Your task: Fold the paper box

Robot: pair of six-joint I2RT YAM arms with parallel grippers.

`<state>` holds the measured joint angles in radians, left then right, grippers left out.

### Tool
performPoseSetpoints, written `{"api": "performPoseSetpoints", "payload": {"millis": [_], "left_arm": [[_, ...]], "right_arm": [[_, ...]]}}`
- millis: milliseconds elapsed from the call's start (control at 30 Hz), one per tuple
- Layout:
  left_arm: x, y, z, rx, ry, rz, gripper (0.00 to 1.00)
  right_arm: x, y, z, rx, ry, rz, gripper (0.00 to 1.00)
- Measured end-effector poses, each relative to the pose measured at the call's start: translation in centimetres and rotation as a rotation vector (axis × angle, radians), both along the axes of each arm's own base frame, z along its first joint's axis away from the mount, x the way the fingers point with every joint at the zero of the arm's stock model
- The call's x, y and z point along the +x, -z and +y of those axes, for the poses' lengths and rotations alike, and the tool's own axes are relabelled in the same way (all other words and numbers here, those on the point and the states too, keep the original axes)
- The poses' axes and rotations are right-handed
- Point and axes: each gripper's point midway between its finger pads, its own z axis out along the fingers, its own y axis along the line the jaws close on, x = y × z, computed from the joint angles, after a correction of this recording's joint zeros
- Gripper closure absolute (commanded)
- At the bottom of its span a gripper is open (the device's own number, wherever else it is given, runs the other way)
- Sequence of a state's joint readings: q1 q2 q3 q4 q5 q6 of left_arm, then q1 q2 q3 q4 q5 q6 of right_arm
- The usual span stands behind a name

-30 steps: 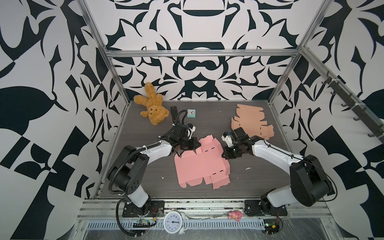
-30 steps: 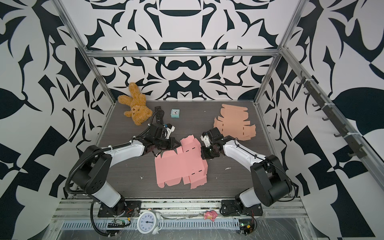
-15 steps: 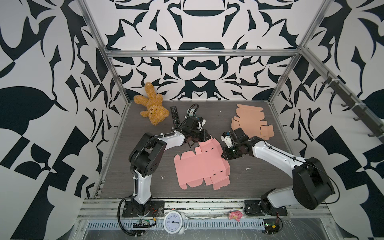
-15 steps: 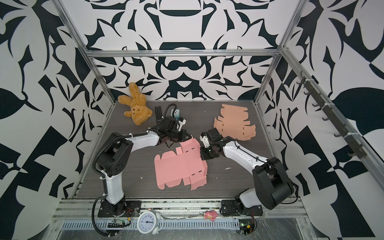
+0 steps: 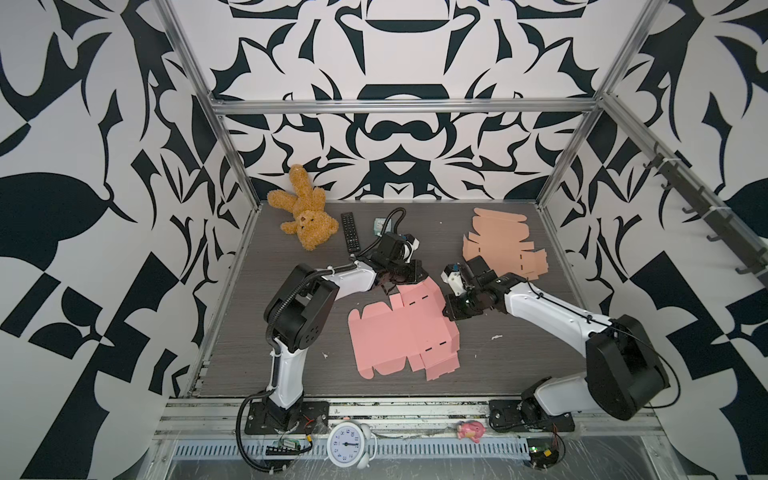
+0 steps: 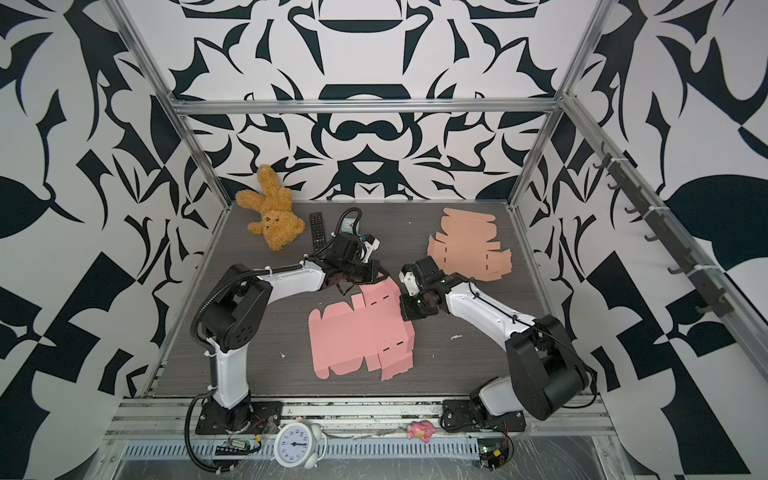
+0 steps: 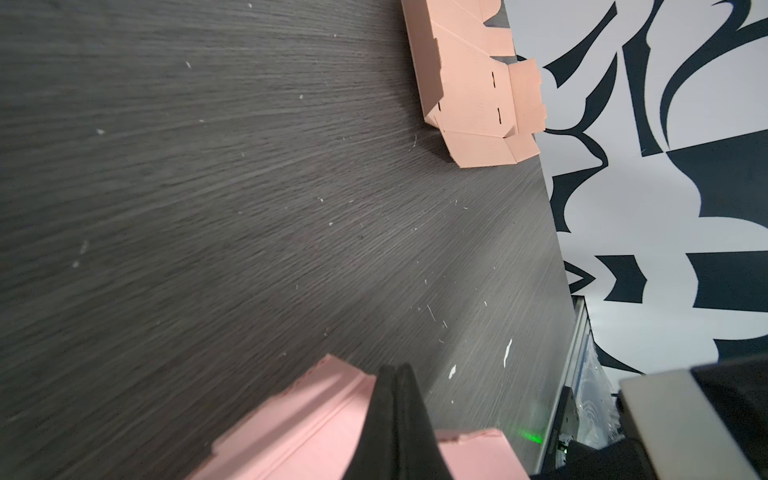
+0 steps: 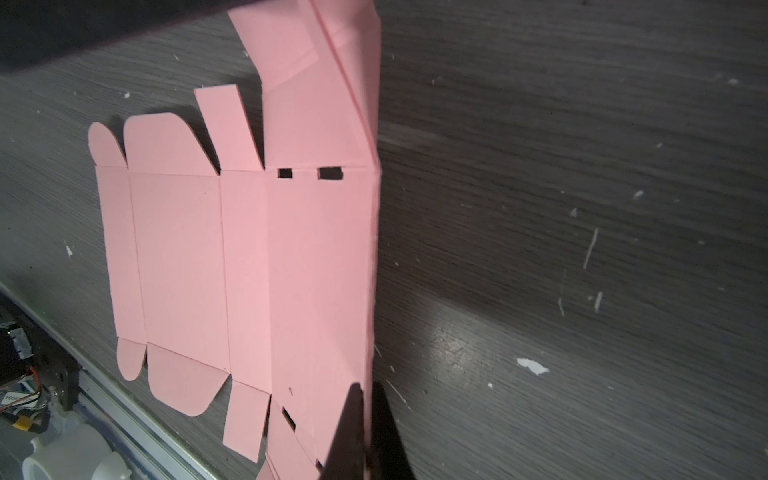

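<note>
Right now the paper box [image 5: 399, 332] is a pink die-cut sheet lying mostly flat on the desk [image 5: 519, 365], in the lower middle of both top views, and I have both arms at its upper right corner. The left gripper [image 5: 415, 277] sits at the sheet's top edge. In the left wrist view its fingers [image 7: 382, 415] are pressed together with no gap and pink card shows on either side, so I judge they are pinching the end flap. That would explain why the flap stands creased up off the desk in the right wrist view while the rest lies flat. The right gripper [image 5: 451, 311] is on the sheet's right edge just below, its fingers [image 8: 347, 428] closed narrow onto the long side panel, which looks raised along its score line. I read the pairing as one grip anchoring the sheet so it cannot slide while the other turns the flap. The rounded tabs on the left of the sheet lie untouched, so I'd say folding has barely begun. A tan second blank [image 5: 503, 245] lies in the upper right, well apart, and the teddy bear [image 5: 305, 216] and remote [image 5: 349, 232] sit in the upper left, away from the work
</note>
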<state>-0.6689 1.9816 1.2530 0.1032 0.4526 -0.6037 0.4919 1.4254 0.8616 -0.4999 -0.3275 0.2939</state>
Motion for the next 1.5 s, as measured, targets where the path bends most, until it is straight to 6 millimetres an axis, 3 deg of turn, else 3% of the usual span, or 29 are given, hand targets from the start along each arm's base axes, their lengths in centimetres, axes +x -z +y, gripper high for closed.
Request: {"api": "performPoseSetpoints", "payload": {"millis": [667, 1100, 1300, 1500], "left_arm": [[-2.8, -0.4, 1.1, 0.023, 0.016, 0.014, 0.98], [-4.6, 0.1, 1.1, 0.026, 0.026, 0.041, 0.98], [-4.7, -0.3, 2.8, 0.010, 0.011, 0.056, 0.82], [-3.5, 0.3, 6.6, 0.005, -0.052, 0.073, 0.59]], "right_arm": [[0.8, -1.0, 0.4, -0.011, -0.001, -0.030, 0.95], [0.6, -0.6, 0.0, -0.057, 0.000, -0.033, 0.95], [0.4, -0.6, -0.1, -0.086, -0.013, -0.040, 0.95], [0.0, -0.5, -0.2, -0.107, -0.035, -0.040, 0.95]]}}
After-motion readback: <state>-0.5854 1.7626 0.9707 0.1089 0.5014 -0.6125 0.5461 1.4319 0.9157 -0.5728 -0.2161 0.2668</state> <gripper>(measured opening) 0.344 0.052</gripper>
